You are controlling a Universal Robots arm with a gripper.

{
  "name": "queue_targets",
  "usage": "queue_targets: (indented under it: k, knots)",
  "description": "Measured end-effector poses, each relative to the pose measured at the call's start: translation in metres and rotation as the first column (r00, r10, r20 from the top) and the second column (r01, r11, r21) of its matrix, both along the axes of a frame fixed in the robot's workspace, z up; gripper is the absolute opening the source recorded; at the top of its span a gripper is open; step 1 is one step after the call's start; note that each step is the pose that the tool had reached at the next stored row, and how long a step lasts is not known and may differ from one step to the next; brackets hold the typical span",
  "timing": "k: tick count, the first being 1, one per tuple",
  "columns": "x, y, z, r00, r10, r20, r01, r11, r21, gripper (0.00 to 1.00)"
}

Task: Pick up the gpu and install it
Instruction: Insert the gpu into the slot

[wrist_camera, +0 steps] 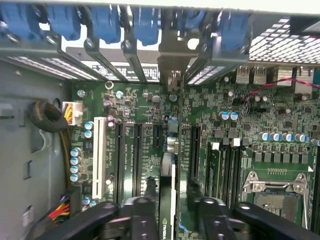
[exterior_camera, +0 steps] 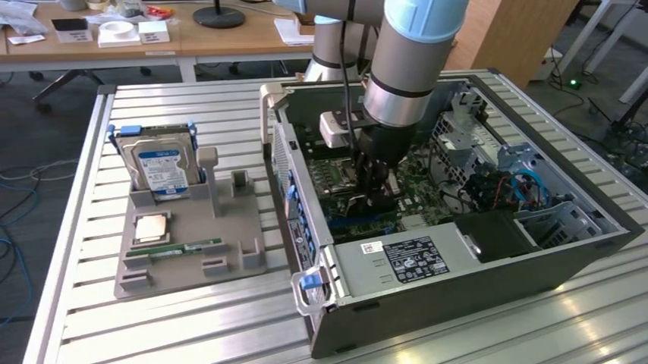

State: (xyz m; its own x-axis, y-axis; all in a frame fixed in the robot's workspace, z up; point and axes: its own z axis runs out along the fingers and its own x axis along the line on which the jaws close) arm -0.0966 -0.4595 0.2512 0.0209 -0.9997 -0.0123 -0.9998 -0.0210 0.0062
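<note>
The arm reaches down into the open case (exterior_camera: 567,250), which lies on its side on the slatted table (exterior_camera: 152,326), right of centre in the exterior view. There the gripper (exterior_camera: 375,201) hangs low over the motherboard (exterior_camera: 335,174), near the frame's centre, and its dark body covers what lies under it.

The wrist view shows that part from close up. The gpu (wrist_camera: 168,200) stands on edge among the black slots of the motherboard (wrist_camera: 280,115), a thin dark card with a logo on its near end, in line with a grey bracket (wrist_camera: 172,55) at the case's rear wall. The gripper (wrist_camera: 171,192) straddles it, one black finger (wrist_camera: 142,215) on each side. A strip of green board shows between the card and one finger, so the jaws stand slightly apart and are not clamped on the card. How deep the card sits in its slot cannot be told.

This view also shows a white slot (wrist_camera: 99,155), a row of blue clips (wrist_camera: 105,22) along the rear wall, and the cpu socket (wrist_camera: 275,192).

Only the exterior view takes in the grey holder (exterior_camera: 243,227) at its left, well apart from the case. A hard drive (exterior_camera: 162,171) stands upright in it, with a chip (exterior_camera: 152,226) and a memory stick (exterior_camera: 187,248) lying flat below it in the frame.
</note>
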Motion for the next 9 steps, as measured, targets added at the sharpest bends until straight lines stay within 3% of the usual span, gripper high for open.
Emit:
queue_targets:
  k: [2, 3, 4, 9]
  knots:
    - [0.0000, 0.0000, -0.0002, 1.0000, 0.000, 0.0002, 0.000, 1.0000, 0.0004, 0.44]
    - [0.0000, 0.0000, -0.0001, 1.0000, 0.000, 0.0001, 0.000, 1.0000, 0.0001, 0.44]
    - [0.0000, 0.0000, -0.0001, 1.0000, 0.000, 0.0001, 0.000, 1.0000, 0.0002, 0.51]
    - [0.0000, 0.0000, 0.0009, 1.0000, 0.000, 0.0000, 0.000, 1.0000, 0.0000, 0.51]
